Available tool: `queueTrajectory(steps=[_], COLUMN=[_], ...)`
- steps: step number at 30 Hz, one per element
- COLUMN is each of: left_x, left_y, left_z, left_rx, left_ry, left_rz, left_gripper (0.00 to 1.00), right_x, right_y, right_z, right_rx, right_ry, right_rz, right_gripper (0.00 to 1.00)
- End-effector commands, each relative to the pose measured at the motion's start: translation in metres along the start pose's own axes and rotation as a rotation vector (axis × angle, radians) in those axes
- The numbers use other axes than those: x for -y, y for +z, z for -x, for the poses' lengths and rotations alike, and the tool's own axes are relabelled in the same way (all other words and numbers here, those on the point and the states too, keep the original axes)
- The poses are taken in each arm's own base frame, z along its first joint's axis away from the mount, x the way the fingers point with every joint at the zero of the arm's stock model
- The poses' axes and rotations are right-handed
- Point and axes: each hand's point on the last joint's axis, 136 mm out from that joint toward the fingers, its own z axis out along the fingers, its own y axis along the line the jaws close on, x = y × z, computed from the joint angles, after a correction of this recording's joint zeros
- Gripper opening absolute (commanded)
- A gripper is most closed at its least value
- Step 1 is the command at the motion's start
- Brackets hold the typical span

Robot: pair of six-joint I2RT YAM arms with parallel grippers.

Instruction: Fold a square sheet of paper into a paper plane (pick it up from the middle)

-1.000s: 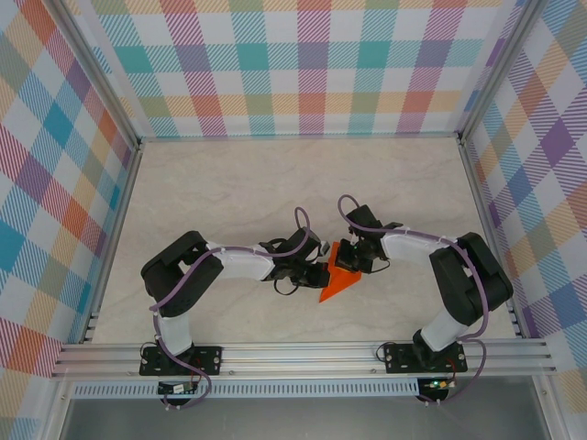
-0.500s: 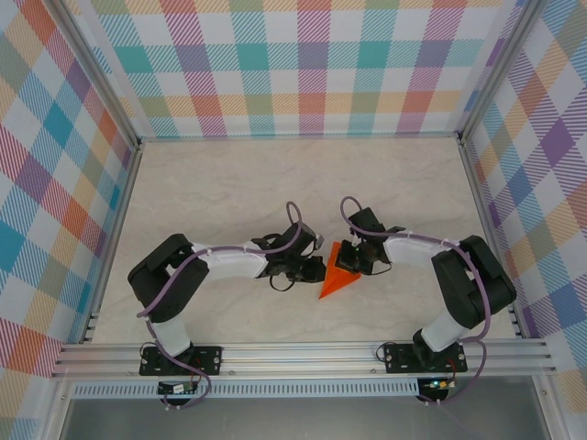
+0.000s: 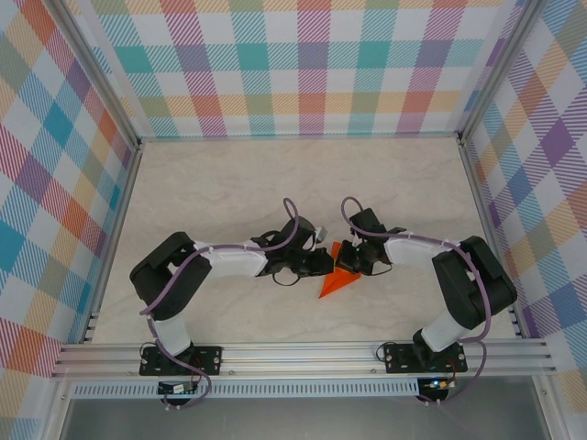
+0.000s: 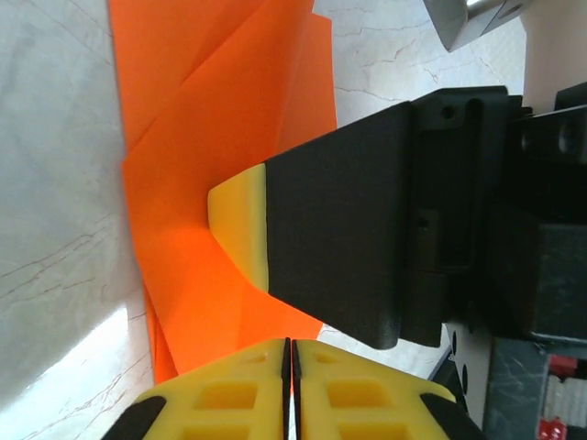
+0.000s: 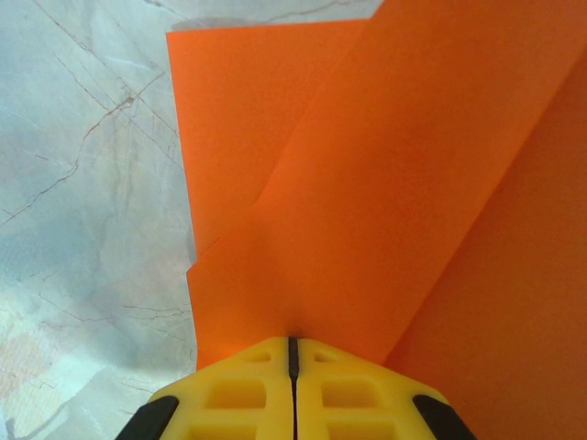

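Folding seems half done: left gripper and right gripper, the left slightly open and the right with fingers together, press the pointed orange paper on the bench; next probably needs a firm crease.

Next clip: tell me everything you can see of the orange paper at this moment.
The orange paper is thin, bright, plain and unmarked. It is folded into a narrow triangle with overlapping layers and sharp creases. It lies on the pale marbled table between the two arms, its point aimed toward the near edge. The left end effector and the right end effector, the left slightly open and the right shut, meet its wide end from opposite sides. Whether they pinch it or only press on it cannot be told.
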Motion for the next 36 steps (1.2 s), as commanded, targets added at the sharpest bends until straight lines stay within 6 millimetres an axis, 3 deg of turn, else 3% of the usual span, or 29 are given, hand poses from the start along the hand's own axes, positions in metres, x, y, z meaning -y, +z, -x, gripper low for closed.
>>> queueTrajectory(steps=[1,7,18,36], left_x=[-0.011,-0.024,-0.035,-0.009], left_y=[0.006,0.009,0.014,0.009], left_z=[-0.013,-0.031,-0.04,-0.03], left_rx=[-0.048,-0.099,-0.133,-0.099], left_ry=[-0.038,-0.061,-0.058,-0.012], left_rz=[-0.007,-0.004,0.028,-0.037], left_gripper=[0.09,0.06,0.06,0.06], right_x=[0.036,0.035,0.032,0.03], right_y=[0.012,0.012,0.01,0.008], right_z=[-0.014,-0.014,-0.012,-0.012], right_rx=[-0.034,-0.034,-0.028,-0.027], right_ry=[0.046,0.051,0.058,0.06], right_rz=[-0.115,-0.111,-0.104,-0.098], right_gripper=[0.06,0.06,0.06,0.07])
